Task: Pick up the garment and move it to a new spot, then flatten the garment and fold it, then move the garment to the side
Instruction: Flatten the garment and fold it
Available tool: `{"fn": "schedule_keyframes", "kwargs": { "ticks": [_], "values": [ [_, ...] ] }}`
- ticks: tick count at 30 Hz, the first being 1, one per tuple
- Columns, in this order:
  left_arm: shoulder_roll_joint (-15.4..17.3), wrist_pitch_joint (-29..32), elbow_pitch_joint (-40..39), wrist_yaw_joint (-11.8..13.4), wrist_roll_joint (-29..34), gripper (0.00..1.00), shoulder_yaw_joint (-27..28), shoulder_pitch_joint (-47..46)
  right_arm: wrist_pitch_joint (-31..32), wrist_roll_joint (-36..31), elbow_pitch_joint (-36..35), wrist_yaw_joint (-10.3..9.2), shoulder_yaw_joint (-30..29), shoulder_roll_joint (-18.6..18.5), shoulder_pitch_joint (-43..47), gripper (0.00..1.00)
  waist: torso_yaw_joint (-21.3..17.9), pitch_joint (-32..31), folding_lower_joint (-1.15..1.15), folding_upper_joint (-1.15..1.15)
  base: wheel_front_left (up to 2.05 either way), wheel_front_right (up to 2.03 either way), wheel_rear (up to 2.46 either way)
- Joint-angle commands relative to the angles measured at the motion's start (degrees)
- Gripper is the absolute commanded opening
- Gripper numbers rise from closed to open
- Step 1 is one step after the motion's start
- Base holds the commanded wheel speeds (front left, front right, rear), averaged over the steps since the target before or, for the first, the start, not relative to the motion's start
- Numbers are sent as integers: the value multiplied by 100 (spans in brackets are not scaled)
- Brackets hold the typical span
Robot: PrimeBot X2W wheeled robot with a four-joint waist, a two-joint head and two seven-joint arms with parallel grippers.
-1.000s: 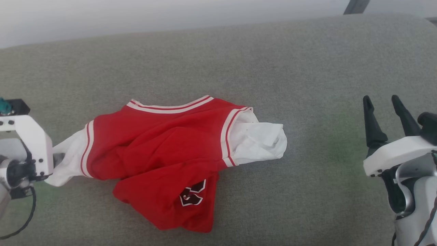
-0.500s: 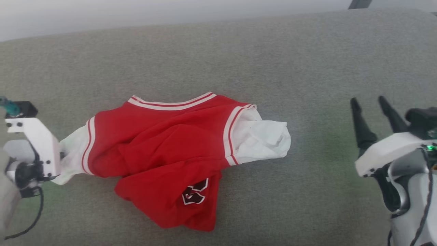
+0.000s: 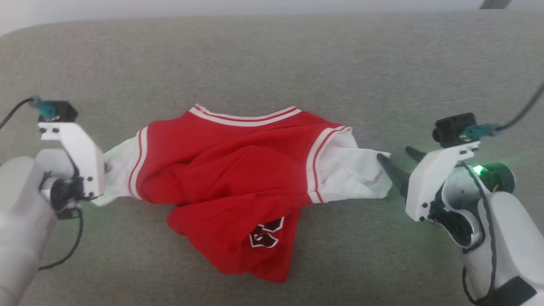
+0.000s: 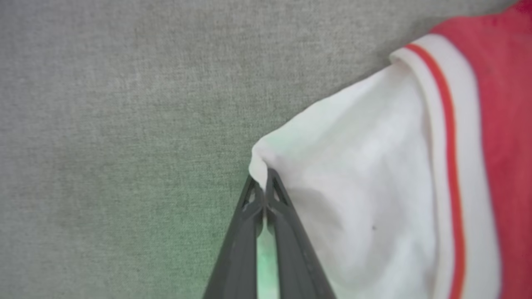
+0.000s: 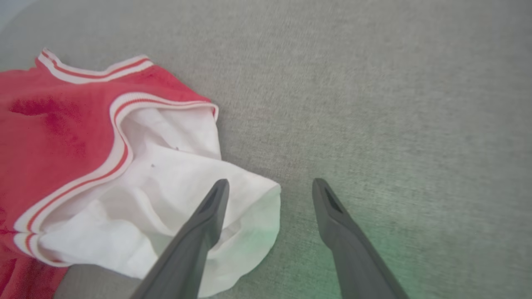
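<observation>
Left gripper (image 4: 264,195): two dark grey tapered fingers (image 4: 241,249) with triangular cut-outs near the tips.
Left wrist, 9 o'clock in head view: white angled bracket (image 3: 80,157) with dark screws, black camera block (image 3: 61,114), teal plug (image 3: 44,108), black cable (image 3: 76,242), pale forearm (image 3: 21,229).
Right gripper (image 3: 393,154), 3 o'clock: matching white plate (image 3: 429,182), green lamp (image 3: 480,169), black cuff band (image 3: 508,293).

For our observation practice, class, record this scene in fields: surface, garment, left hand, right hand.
surface: grey woven fabric cushion
garment: crumpled red jersey shirt with white short sleeves, lying on the cushion
left hand: shut on the tip of one white sleeve
right hand: open, one finger over the other sleeve's end, one over bare cushion
</observation>
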Motion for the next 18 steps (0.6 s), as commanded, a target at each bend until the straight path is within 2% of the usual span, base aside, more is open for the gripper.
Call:
{"fn": "schedule_keyframes", "kwargs": {
  "ticks": [1,2,11,12,13,15,18],
  "values": [
    [-113,-50,17,-28,44,0,-48,-89,212,40,81,2,68,-44,-125,100,123,88,0,0,0,0,0],
    [-113,-50,17,-28,44,0,-48,-89,212,40,81,2,68,-44,-125,100,123,88,0,0,0,0,0],
    [-430,-243,203,-117,26,0,-104,-382,1575,3,697,2,696,-204,-375,100,392,242,0,0,0,0,0],
    [-450,-261,238,-116,12,0,-107,-402,1637,-20,716,2,812,-242,-386,31,407,248,0,0,0,0,0],
    [-471,-280,278,-126,10,0,-117,-412,1634,-19,738,2,839,-264,-395,0,416,249,0,0,0,0,0],
    [-510,-291,349,-137,-24,0,-112,-436,1650,-35,768,2,905,-327,-448,0,433,235,0,0,0,0,0],
    [-497,-406,383,-158,-72,0,-74,-605,1405,-5,744,2,684,-364,-672,0,442,145,0,0,0,0,0]
  ]
}}
